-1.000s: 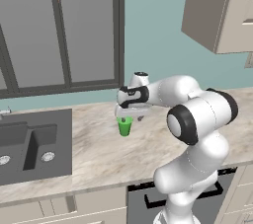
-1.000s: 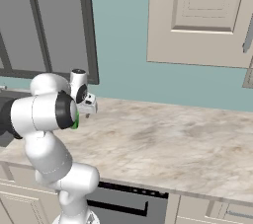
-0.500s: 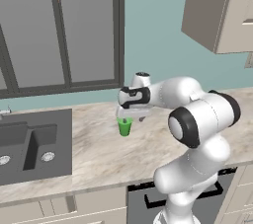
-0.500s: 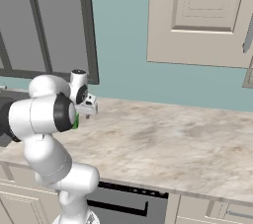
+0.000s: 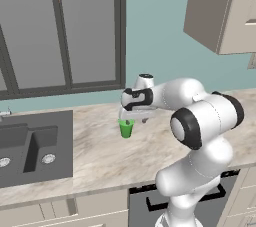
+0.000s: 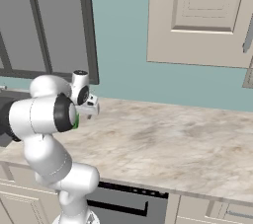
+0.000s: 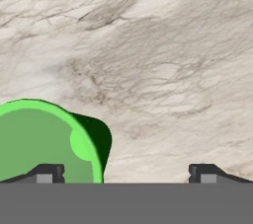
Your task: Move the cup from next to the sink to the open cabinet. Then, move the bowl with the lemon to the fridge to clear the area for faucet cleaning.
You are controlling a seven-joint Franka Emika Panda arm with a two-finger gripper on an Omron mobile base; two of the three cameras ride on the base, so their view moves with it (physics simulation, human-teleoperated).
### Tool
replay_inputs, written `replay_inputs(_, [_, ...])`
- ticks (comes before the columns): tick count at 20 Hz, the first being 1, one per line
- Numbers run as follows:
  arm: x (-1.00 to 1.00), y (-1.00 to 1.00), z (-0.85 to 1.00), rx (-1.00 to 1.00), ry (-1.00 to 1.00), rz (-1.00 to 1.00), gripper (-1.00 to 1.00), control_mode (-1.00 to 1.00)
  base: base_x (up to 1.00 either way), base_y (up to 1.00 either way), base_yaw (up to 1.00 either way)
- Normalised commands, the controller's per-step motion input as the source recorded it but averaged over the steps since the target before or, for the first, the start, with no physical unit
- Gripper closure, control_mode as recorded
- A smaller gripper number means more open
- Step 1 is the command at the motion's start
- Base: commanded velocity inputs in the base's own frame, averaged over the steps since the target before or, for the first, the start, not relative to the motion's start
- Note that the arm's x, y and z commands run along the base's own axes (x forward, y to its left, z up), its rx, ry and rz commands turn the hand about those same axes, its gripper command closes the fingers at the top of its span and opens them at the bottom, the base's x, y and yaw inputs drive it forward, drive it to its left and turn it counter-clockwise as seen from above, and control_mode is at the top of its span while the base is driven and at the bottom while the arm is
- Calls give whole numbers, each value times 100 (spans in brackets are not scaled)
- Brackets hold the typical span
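While jaws gape above cup (image 5: 126,128), counter (image 5: 100,156) bare around it

The tabletop (image 5: 100,156) is bare marble all around the cup (image 5: 126,128), so there is room to pass on every side of it, and the gripper (image 5: 134,119) hangs just above the cup with its jaws wide apart. In the hand view the cup (image 7: 47,141) sits by one fingertip (image 7: 47,172), with bare marble between the two tips. The sink (image 5: 32,143) is well apart to the left by the window (image 5: 60,31), the wall stands close behind the cup, and the cabinet (image 5: 222,11) hangs high up to the right.
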Motion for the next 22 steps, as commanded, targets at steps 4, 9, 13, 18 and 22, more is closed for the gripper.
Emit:
replay_inputs(4, [23,0,-7,0,0,0,-100,-100,0,0,0])
replay_inputs(9, [9,0,-20,0,0,0,-100,-100,0,0,0])
replay_inputs(13, [0,0,-36,0,0,0,-100,-100,0,0,0])
replay_inputs(18, [0,0,-19,0,0,0,-100,-100,0,0,0])
replay_inputs(22, [0,0,-3,0,0,0,100,-100,0,0,0])
